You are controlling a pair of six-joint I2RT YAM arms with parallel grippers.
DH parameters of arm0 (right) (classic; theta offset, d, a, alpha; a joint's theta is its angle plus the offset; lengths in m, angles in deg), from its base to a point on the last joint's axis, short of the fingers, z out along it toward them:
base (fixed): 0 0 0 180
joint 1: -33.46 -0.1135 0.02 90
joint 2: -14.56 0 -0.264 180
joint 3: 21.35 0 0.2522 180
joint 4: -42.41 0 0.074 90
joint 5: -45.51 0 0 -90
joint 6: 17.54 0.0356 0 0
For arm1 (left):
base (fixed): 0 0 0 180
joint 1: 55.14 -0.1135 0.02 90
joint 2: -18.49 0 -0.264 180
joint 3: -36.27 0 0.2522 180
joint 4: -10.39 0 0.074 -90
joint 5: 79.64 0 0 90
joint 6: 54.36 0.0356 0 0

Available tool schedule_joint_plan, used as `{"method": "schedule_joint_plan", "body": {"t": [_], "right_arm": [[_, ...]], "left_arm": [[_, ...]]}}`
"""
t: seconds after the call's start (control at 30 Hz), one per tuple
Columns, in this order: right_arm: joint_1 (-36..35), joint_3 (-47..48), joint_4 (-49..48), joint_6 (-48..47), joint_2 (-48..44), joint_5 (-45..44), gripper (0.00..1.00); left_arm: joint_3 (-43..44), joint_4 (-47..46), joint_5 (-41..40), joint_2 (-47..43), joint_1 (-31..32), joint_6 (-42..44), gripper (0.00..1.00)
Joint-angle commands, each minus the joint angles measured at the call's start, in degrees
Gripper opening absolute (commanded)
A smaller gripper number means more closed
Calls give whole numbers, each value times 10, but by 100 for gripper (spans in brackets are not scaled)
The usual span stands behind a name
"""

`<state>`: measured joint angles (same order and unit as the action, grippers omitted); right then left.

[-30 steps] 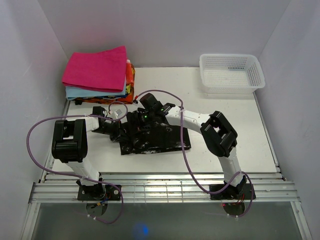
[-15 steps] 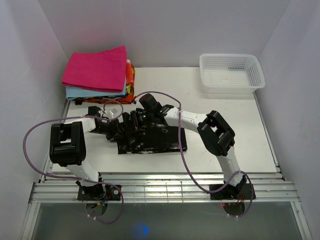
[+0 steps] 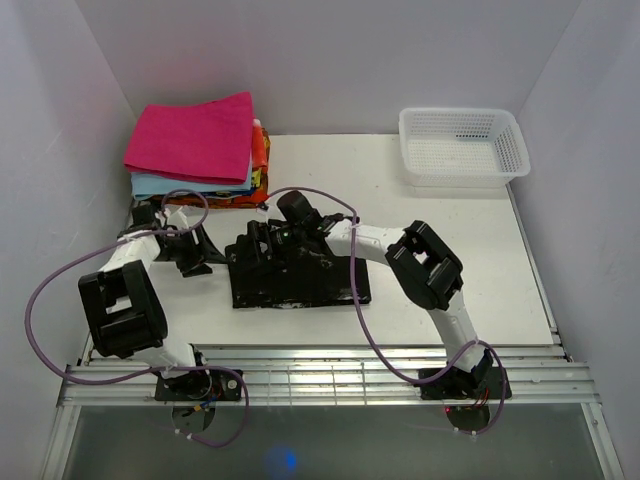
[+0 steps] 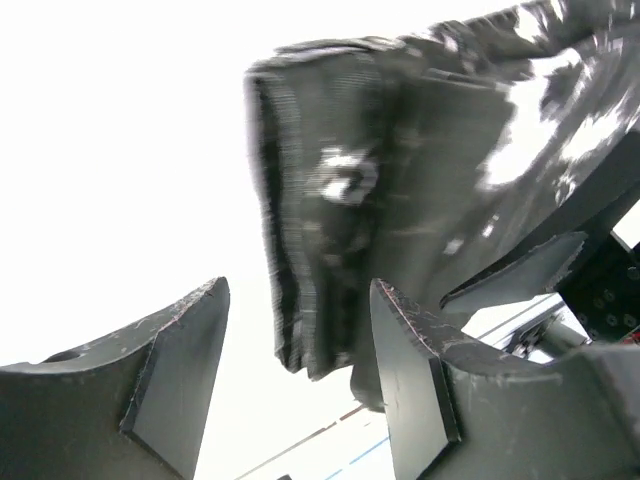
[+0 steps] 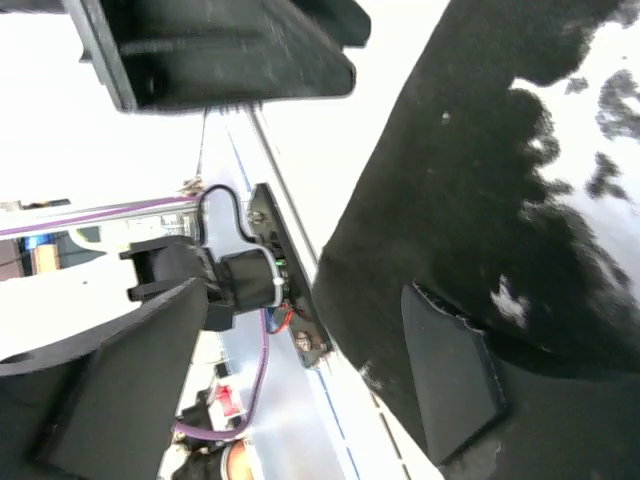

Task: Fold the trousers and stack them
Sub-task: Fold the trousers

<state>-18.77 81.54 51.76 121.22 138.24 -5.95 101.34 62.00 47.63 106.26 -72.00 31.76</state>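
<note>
Well, from the top external camera I see the trousers lying as a folded black slab, splotched with white, on the table just ahead of my two bases. My left gripper sits low beside the slab's left edge, and I cannot tell from up here whether it touches the cloth. My right gripper hangs over the slab's far-left corner. A stack of folded cloths, pink on top, stands at the far-left corner of the table, and a white basket stands at the far right, both well apart from the trousers.

Through my left wrist camera, my left gripper has its jaws well apart and grips nothing. The trousers show their layered folded edge just beyond my fingertips, blurred, on the white table.

Through my right wrist camera, my right gripper is spread wide, with nothing pinched between the jaws. One finger stands over the trousers, which fill the right of the view; the other finger is off the cloth, on the table side.
</note>
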Motion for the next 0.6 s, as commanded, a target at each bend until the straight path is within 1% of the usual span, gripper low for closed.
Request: {"method": "schedule_joint_plan", "body": {"t": [0.0,0.03,0.07,0.1,0.13,0.17,0.2,0.23,0.27,0.3,0.33,0.37,0.4,0.43,0.47,0.5,0.53,0.57], "right_arm": [[-1,10,-68,6,-7,40,89],[2,10,-66,-9,-13,42,99],[7,7,-65,-15,-28,43,95],[12,3,-66,-22,-37,52,94],[16,-3,-69,-29,-48,57,94],[27,-8,-65,-53,-74,61,95],[34,-17,-55,-72,-87,64,96],[40,-18,-40,-100,-101,68,100],[51,-15,21,-187,-130,69,100],[57,-13,66,-237,-144,63,96],[63,-13,106,-284,-161,40,96],[82,-20,162,-362,-193,34,95],[92,-29,188,-399,-208,18,93],[103,-48,213,-433,-224,7,87],[129,-59,256,-483,-248,-3,83],[143,-68,279,-516,-257,-14,80],[157,-88,299,-535,-263,-20,74],[185,-100,315,-549,-272,-20,72]], "left_arm": [[27,32,31,-18,-61,36,69],[32,35,45,-24,-72,37,69],[41,42,62,-30,-85,56,70],[48,49,101,-40,-103,65,70],[54,57,120,-43,-106,93,69],[63,86,136,-44,-106,112,67],[77,101,174,-44,-106,131,66],[82,115,199,-46,-106,147,66],[85,140,217,-48,-104,178,66],[83,148,229,-48,-91,188,65],[81,156,230,-48,-81,200,64],[77,160,228,-47,-54,209,62],[77,161,214,-46,-42,210,61],[71,155,203,-45,-29,205,60],[69,146,198,-38,-14,195,60],[67,142,187,-30,17,189,59],[62,130,171,-23,30,183,59],[57,123,166,-16,42,174,58]]}}
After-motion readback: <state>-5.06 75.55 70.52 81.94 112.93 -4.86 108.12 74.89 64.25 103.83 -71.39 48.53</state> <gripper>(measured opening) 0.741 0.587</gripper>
